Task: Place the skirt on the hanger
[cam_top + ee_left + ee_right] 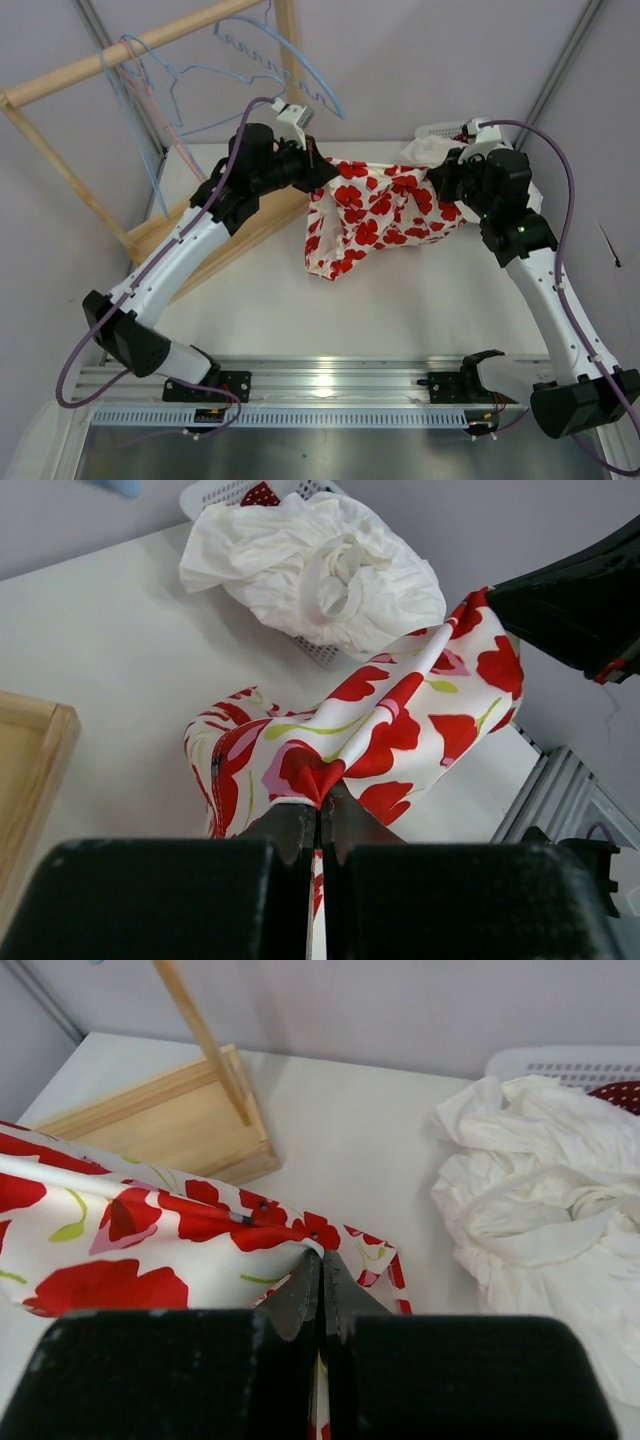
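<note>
Holding the skirt stretched above the table, we have our left gripper and right gripper each pinched tight on an edge of its red-flowered fabric. Behind it a white basket holds a crumpled white cloth and something red with white dots. A blue hanger hangs on the wooden rack, not touching the skirt.
</note>
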Action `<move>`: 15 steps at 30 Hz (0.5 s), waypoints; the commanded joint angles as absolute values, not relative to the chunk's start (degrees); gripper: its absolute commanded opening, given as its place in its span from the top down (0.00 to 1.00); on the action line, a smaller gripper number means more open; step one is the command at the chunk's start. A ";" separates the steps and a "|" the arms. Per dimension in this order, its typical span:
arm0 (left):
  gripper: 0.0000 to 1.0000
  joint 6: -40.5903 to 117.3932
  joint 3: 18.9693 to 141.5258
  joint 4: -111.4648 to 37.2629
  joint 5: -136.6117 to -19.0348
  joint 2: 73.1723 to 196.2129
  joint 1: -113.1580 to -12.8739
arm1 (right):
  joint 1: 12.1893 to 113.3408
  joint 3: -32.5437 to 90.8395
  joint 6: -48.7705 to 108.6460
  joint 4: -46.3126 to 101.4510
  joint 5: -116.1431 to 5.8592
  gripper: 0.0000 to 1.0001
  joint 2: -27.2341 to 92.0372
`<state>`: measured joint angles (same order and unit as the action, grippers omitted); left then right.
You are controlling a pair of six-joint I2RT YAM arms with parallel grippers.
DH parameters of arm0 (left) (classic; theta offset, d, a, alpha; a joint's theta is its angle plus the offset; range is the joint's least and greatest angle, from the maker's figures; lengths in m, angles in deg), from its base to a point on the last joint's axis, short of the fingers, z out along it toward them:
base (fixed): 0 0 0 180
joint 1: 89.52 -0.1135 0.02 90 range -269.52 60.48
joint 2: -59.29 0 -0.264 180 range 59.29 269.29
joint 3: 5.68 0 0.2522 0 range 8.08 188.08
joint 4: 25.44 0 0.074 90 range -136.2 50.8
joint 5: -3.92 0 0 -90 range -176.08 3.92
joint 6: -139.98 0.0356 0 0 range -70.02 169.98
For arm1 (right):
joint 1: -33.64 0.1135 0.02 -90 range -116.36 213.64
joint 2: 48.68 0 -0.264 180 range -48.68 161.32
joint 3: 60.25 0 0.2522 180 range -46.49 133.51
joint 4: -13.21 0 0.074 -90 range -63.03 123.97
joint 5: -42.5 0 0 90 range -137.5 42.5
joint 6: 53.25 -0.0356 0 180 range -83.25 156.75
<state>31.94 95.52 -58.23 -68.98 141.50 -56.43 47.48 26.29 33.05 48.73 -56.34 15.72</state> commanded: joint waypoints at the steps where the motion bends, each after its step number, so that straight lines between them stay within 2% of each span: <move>1: 1.00 31.87 103.33 -53.09 -66.57 144.70 -56.03 | 46.38 24.45 32.27 36.06 -48.81 1.00 13.46; 4: 0.99 40.62 109.22 -56.24 -62.29 148.65 -56.20 | 46.38 26.02 34.90 32.70 -54.25 1.00 15.04; 7: 0.98 45.75 114.51 -62.04 -59.99 150.16 -56.21 | 46.56 28.22 38.84 35.31 -60.67 1.00 15.48; 9: 0.98 49.18 112.94 -65.55 -58.67 149.47 -56.20 | 46.73 27.35 41.74 40.65 -64.46 1.00 14.43; 12: 0.96 49.54 97.70 -63.22 -56.65 144.12 -56.20 | 47.87 18.49 40.98 44.54 -64.38 0.97 8.82; 13: 0.96 48.24 94.42 -61.98 -55.60 142.36 -56.03 | 48.57 15.85 38.88 45.60 -64.64 0.93 5.15; 15: 0.95 46.39 84.70 -58.91 -54.10 137.37 -54.55 | 48.93 9.36 36.76 49.71 -67.08 0.62 1.61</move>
